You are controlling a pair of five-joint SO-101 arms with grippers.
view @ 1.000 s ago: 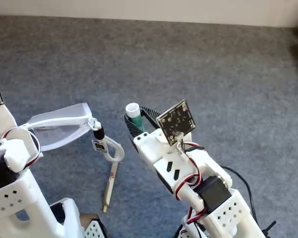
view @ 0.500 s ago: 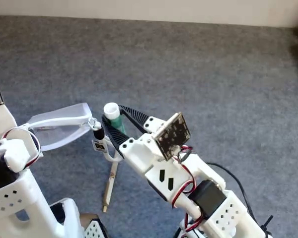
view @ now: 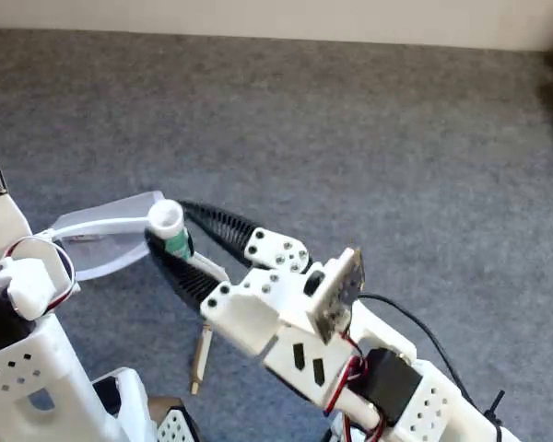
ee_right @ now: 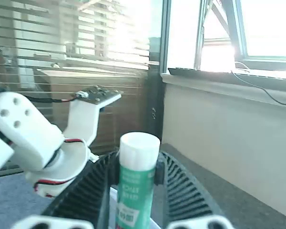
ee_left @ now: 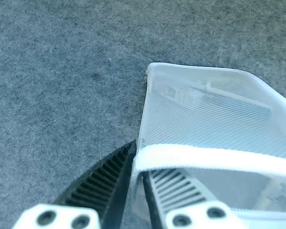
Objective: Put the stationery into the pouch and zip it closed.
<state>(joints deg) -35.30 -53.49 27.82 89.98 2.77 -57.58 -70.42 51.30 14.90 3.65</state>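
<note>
Glue stick [view: 170,230] upright between right jaws at pouch [view: 106,241] mouth, rim between left jaws, pen [view: 203,354] on carpet [view: 396,138] beneath.

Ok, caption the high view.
Right gripper holds the glue stick by the end of the pouch.

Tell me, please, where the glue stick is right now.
In the high view, left of centre, the glue stick is clamped in the right gripper, cap up, at the open end of the mesh pouch.
</note>
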